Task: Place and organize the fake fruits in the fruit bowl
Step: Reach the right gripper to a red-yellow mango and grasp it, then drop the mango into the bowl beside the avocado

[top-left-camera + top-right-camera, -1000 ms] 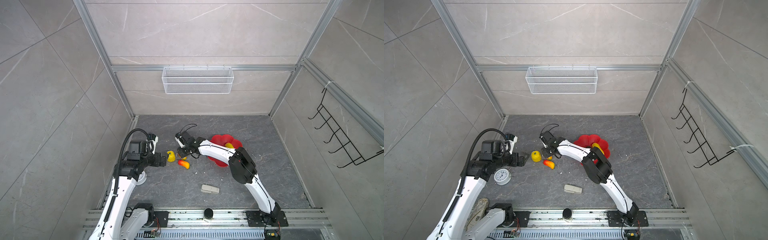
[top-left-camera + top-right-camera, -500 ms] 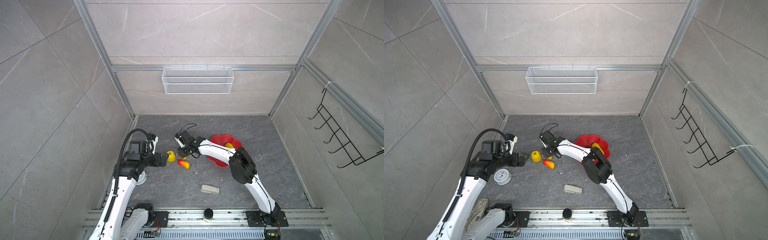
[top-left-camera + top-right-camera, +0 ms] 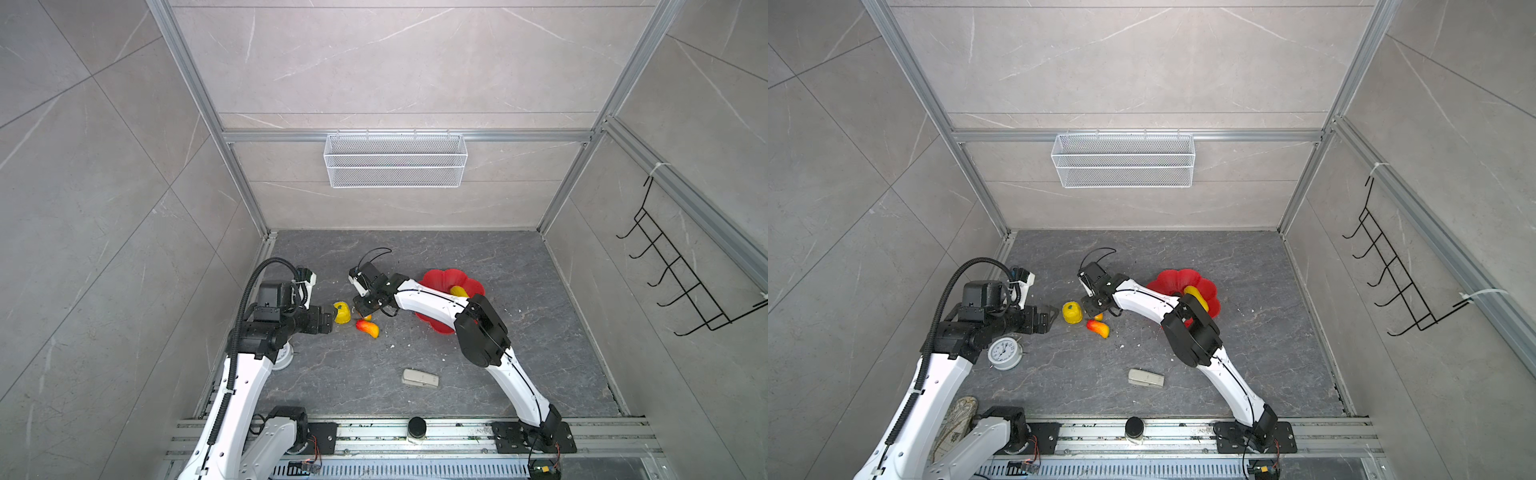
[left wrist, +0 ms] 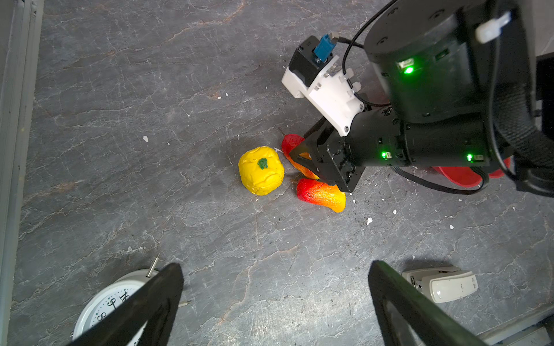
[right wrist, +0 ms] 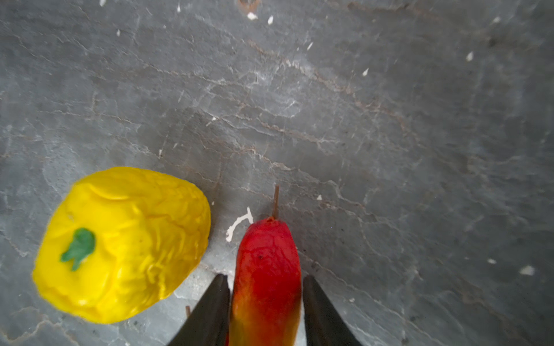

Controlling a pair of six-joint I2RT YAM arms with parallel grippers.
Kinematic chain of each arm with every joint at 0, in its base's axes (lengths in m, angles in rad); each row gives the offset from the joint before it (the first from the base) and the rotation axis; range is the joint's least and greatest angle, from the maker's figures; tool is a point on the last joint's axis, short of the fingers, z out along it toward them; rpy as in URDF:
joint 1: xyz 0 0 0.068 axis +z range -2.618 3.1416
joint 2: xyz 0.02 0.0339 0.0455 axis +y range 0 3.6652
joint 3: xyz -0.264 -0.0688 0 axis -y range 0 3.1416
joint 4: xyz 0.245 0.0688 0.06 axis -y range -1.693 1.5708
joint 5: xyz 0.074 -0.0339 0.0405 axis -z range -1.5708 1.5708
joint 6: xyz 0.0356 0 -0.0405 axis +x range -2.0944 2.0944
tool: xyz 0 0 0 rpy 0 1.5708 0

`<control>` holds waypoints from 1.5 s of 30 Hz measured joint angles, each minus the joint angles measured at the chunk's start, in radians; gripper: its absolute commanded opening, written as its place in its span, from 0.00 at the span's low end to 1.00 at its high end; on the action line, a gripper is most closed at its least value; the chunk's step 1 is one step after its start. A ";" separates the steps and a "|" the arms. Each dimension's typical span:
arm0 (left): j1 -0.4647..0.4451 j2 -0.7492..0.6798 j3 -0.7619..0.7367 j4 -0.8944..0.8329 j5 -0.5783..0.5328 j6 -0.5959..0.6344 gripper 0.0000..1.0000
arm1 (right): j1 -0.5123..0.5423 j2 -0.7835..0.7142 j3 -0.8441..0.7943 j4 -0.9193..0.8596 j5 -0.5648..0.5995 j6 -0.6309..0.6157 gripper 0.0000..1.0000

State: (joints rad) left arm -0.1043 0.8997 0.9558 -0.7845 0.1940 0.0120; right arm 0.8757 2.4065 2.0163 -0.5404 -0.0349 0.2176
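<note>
Where the alarm clock [image 3: 1004, 353] lies face up at the left of the desk [image 3: 1246, 266], its dial shows black numerals; an 8, a 9 and a 10 read in the left wrist view, the rest is hidden. Beside it the left gripper [image 4: 275, 265] hovers, jaws wide, holding nothing. Next, the bumpy yellow fruit [image 4: 261, 170] on the desk, green stem up. Just right of it are two red-to-yellow mangoes: the near mango [image 4: 320, 194] lies loose; the far mango [image 5: 266, 263] lies on the desk in the right gripper [image 5: 265, 278], jaws narrow against both its flanks. On the back wall hangs the wire basket [image 3: 395, 166]. Toward the front, the beige block [image 3: 420, 379]. Farthest right, the red fruit bowl [image 3: 451, 276] holds the long yellow fruit [image 3: 458, 291]
</note>
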 measured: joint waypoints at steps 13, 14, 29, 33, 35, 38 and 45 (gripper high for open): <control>0.000 -0.003 -0.001 0.000 0.000 0.000 1.00 | -0.004 0.003 0.014 -0.021 -0.002 0.003 0.20; 0.000 -0.004 -0.001 0.000 0.000 0.000 1.00 | -0.007 -0.009 -0.004 -0.018 0.001 0.002 0.20; 0.000 -0.006 -0.001 0.000 0.001 0.000 1.00 | -0.279 -0.692 -0.604 0.084 0.110 -0.019 0.20; 0.000 -0.003 -0.001 0.000 0.008 0.000 1.00 | -0.303 -0.706 -0.710 0.090 0.137 -0.019 0.20; 0.000 0.005 -0.001 0.000 0.016 0.000 1.00 | -0.300 -0.686 -0.736 0.089 0.142 -0.018 0.20; 0.000 0.014 -0.001 0.000 0.019 0.000 1.00 | -0.296 -0.641 -0.739 0.095 0.152 -0.008 0.20; 0.000 0.005 -0.001 0.000 0.019 0.000 1.00 | -0.296 -0.550 -0.729 0.104 0.185 0.016 0.21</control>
State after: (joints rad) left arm -0.1043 0.9051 0.9550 -0.7845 0.2131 0.0116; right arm 0.5793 1.8565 1.2873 -0.4366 0.1501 0.2337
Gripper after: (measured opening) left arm 0.999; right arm 0.279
